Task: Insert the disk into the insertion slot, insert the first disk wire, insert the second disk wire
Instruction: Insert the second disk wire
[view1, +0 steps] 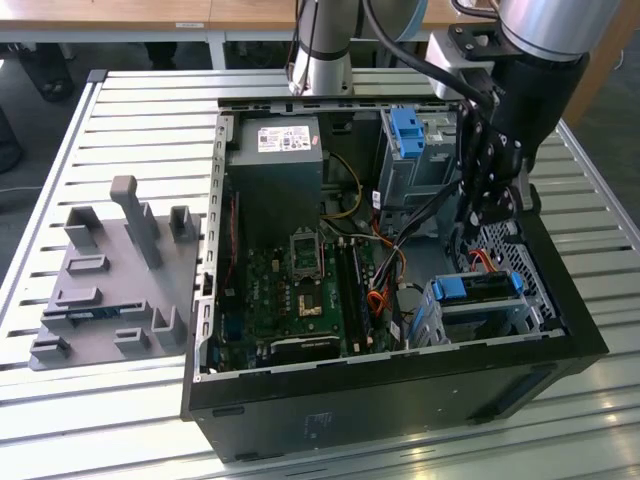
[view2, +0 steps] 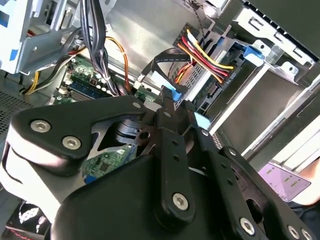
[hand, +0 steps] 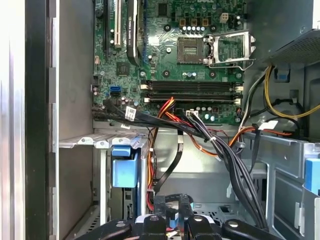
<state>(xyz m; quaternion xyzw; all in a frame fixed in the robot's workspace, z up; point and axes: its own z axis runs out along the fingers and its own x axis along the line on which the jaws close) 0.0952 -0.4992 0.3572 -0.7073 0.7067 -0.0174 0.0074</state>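
The disk (view1: 478, 287), in its bright blue carrier, sits inside the insertion slot (view1: 520, 318), the low perforated cage at the exterior view's right. In the second wrist view a red, yellow and black wire (view2: 210, 55) is plugged into the disk's rear (view2: 212, 92). My gripper (view1: 482, 222) hangs in the case just behind the slot. In both wrist views it (view2: 171, 99) (hand: 170, 214) is part open around the blue plug (view2: 172, 93) of a flat black wire (hand: 170, 167). The plug is a short way from the disk's rear, apart from it.
A taller grey cage with a blue latch (view1: 405, 133) stands at the case's back. The motherboard (view1: 300, 285) and power supply (view1: 275, 170) fill the case's other half. Loose cable bundles (hand: 220, 145) cross near the gripper. A grey fixture plate (view1: 110, 280) lies outside the case.
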